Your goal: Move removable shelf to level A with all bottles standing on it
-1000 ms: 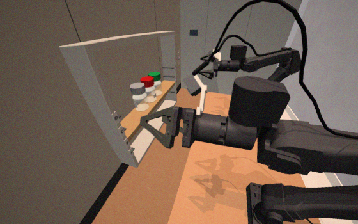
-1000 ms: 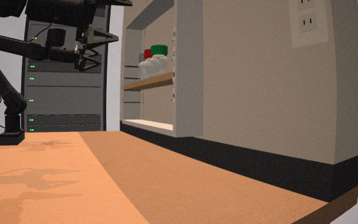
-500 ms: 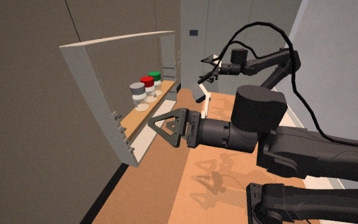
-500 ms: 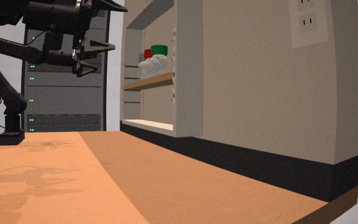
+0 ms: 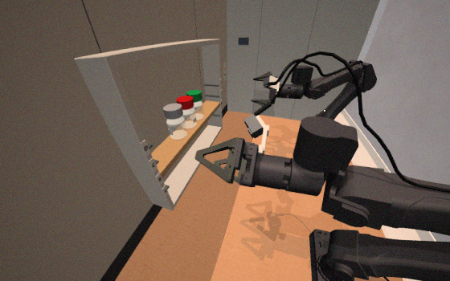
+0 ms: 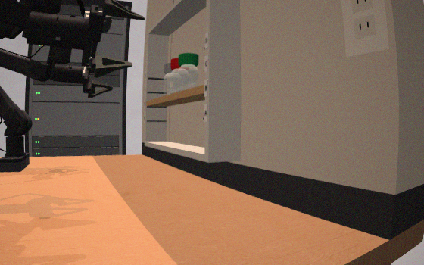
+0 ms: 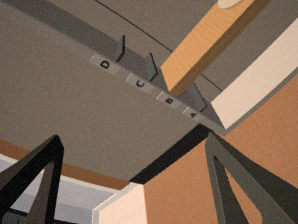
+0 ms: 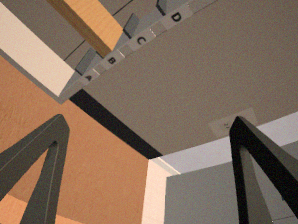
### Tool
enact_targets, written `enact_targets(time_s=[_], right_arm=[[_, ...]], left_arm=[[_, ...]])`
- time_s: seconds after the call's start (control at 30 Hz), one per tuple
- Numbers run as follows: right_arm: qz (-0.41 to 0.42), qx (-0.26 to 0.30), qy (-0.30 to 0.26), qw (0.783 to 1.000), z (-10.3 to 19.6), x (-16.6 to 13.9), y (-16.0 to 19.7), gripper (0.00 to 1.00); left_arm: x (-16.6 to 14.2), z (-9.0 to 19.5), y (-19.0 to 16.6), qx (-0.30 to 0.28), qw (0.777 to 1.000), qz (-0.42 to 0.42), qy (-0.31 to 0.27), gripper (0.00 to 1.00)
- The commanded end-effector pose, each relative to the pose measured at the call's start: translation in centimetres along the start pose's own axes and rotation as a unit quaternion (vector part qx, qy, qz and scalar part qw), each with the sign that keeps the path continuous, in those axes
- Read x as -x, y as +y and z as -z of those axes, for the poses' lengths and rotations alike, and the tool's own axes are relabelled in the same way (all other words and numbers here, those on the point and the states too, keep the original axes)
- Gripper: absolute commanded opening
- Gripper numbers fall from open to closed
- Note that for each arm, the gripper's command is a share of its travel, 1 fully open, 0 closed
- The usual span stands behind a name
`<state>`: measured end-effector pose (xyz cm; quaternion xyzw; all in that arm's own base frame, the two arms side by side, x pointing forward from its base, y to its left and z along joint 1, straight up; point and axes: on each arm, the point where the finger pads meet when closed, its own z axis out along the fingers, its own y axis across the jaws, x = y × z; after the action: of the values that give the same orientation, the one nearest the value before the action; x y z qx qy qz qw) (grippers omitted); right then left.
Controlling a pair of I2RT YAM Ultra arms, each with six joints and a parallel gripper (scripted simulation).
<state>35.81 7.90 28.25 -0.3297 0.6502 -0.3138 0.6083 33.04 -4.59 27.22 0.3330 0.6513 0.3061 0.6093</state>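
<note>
The wall rack (image 5: 132,120) hangs on the left wall. The wooden removable shelf (image 5: 181,140) sits in a slot above the one marked A (image 6: 205,112). It also shows in the exterior view (image 6: 176,97). Three bottles stand on it, with a grey cap (image 5: 173,116), a red cap (image 5: 186,105) and a green cap (image 5: 195,98). My left gripper (image 5: 210,161) is open and empty, off the rack's near side panel, above shelf height. In the left wrist view (image 7: 133,143) it points down towards the rack's side panel, by the shelf's end. My right gripper (image 5: 258,91) is open and empty, off the rack's far end (image 8: 149,123).
The rack's white bottom board (image 5: 193,154) lies just above the table. A black strip runs along the wall's foot (image 6: 303,193). A wall socket (image 6: 365,26) is beside the rack. A dark server cabinet (image 6: 76,110) stands behind the arms.
</note>
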Motion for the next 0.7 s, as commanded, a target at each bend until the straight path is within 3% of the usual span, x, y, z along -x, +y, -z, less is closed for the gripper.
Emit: enact_targets(time_s=[0.0,0.67], right_arm=[[0.013,-0.025,-0.01,1.0,0.4,0.7,-0.9,1.0],[0.11,-0.028,-0.007,0.994,0.8,0.7,1.7,1.0]], left_arm=[[0.8,0.7,1.3,0.03,0.999,-0.017,-0.014,1.0],[0.2,1.6,-1.2,0.032,0.993,-0.114,-0.011,1.0]])
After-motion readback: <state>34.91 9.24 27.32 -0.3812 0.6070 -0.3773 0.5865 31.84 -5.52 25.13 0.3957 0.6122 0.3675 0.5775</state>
